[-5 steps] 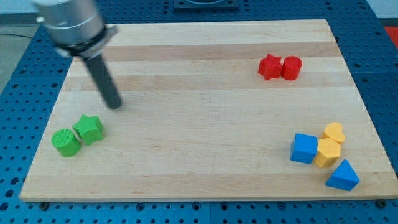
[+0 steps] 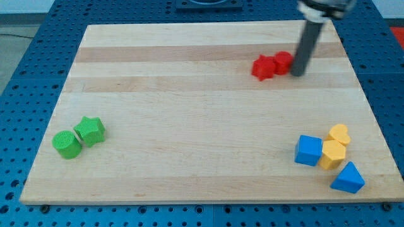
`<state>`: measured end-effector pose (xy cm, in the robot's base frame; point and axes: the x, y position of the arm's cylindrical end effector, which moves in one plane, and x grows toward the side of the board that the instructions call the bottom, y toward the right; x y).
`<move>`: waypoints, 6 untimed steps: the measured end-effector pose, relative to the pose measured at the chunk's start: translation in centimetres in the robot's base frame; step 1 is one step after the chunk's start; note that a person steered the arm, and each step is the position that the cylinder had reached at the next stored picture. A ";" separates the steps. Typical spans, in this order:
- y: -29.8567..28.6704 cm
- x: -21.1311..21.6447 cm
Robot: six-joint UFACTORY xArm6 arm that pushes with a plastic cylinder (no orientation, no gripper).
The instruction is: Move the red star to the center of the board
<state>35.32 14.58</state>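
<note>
My tip (image 2: 298, 74) touches red blocks (image 2: 272, 65) on the wooden board (image 2: 202, 126)

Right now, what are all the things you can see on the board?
red star: 1, red, upper right, touching the red cylinder
red cylinder: 1, red, right of the star
green star: 1, green, lower left
green cylinder: 1, green, beside the green star
blue cube: 1, blue, lower right
blue triangle: 1, blue, lower right corner
yellow blocks: 2, yellow, lower right
board: 1, wooden
my tip: 1, dark, against the red cylinder's right side
</note>
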 end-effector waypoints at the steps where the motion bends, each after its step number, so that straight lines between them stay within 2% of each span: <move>1: -8.1 -1.7; 2: -14.4 -0.9; 3: -19.4 3.1; 4: -17.0 3.7; 5: -23.2 6.6; 6: -25.3 8.9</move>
